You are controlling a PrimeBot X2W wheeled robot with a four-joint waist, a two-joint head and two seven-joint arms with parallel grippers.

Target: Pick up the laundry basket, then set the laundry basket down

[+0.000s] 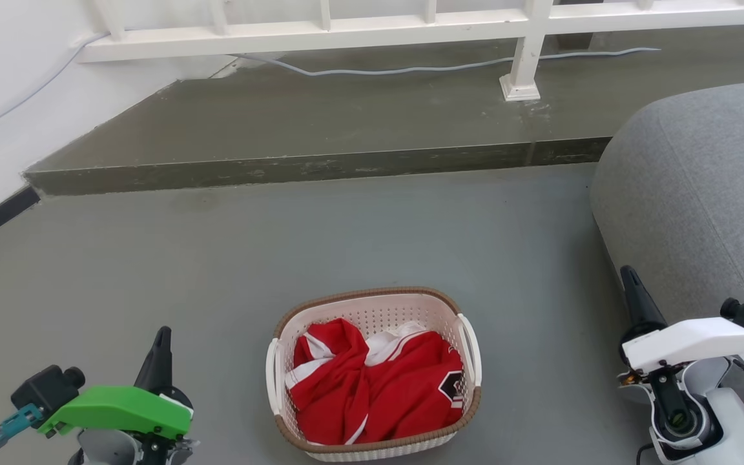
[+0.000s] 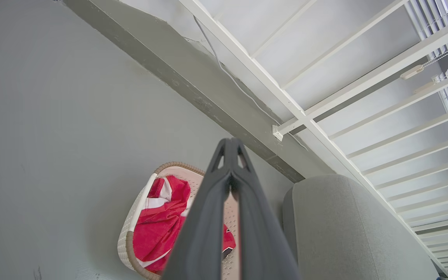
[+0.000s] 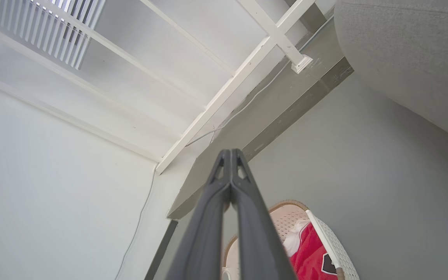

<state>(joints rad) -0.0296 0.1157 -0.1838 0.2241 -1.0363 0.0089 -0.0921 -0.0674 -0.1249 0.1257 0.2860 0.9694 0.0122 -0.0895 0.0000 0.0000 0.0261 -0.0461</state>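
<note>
Nearest you, your left gripper (image 1: 163, 339) sits at the lower left of the head view. Its two dark fingers are pressed together at the tips, with nothing between them. Your right gripper (image 1: 629, 276) at the lower right is the same: fingers together and empty.

Between the two, touching neither, the laundry basket (image 1: 382, 313) stands upright on the grey floor (image 1: 411, 226). A red and white garment (image 1: 378, 387) is heaped inside, below the brown rim. The scene fits two stages: a basket waiting to be lifted, or one already back on the floor with both arms clear of it. You cannot tell which from here.

Whichever it is, watch these risks:

- **Sliding or turning:** the basket looks light and the floor smooth, so a glancing touch on the left handle (image 1: 273, 381) or the right handle (image 1: 472, 349) would likely push or turn it.
- **Tipping:** a lift by one handle alone, or with the two sides uneven, would tilt the basket and could spill the garment.
- **Failed grip:** fingers that meet a handle while together can only push it — they cannot take it.
- **Snagging:** a fold of cloth lying close to a handle could catch in a finger.

Further out, the grey sofa (image 1: 701, 194) bulges in just beside your right arm, so an outward swing there risks brushing it. Beyond the basket are a raised step (image 1: 320, 168), a white railing (image 1: 320, 29) and a loose cable (image 1: 411, 68), all well apart from your grippers.
</note>
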